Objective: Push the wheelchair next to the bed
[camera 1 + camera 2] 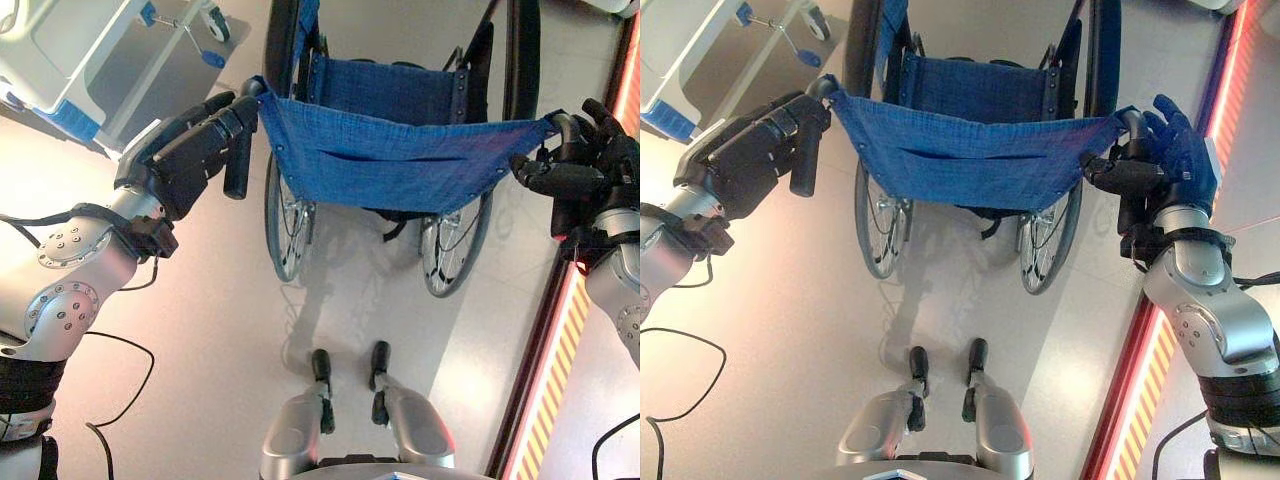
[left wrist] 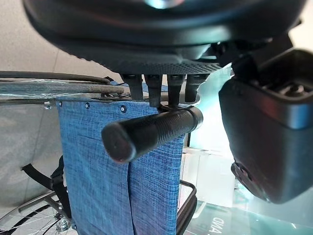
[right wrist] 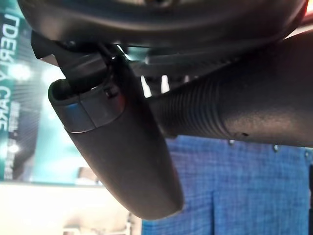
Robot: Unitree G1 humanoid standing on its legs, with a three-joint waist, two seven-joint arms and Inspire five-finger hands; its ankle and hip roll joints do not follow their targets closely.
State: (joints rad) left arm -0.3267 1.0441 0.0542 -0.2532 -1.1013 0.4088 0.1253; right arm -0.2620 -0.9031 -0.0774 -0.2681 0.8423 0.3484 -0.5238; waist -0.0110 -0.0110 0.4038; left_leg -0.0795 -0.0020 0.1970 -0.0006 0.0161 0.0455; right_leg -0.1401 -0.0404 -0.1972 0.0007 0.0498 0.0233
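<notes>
Left eye view: wheelchair straight ahead, blue backrest facing the robot, bed at upper left, well apart across bare floor. Left hand at the left push handle, fingers over it, thumb hanging down beside it. Right hand open round the right push handle.

Right eye view: same layout; red and yellow floor stripe along the robot's right.

Left wrist view: ribbed grip lying under the palm, fingers bent down behind it, thumb apart from it and not wrapped round. Looks like a loose hook on the handle, not a firm clasp.

Right wrist view: ribbed grip pressed against the palm, thumb crossing beneath it; still open round the handle.

For pushing well: probably best to firm up both holds first, then press evenly with both arms, favouring the right side slightly to steer left toward the bed. Risk: uneven force swinging the chair, or the left handle slipping out.
</notes>
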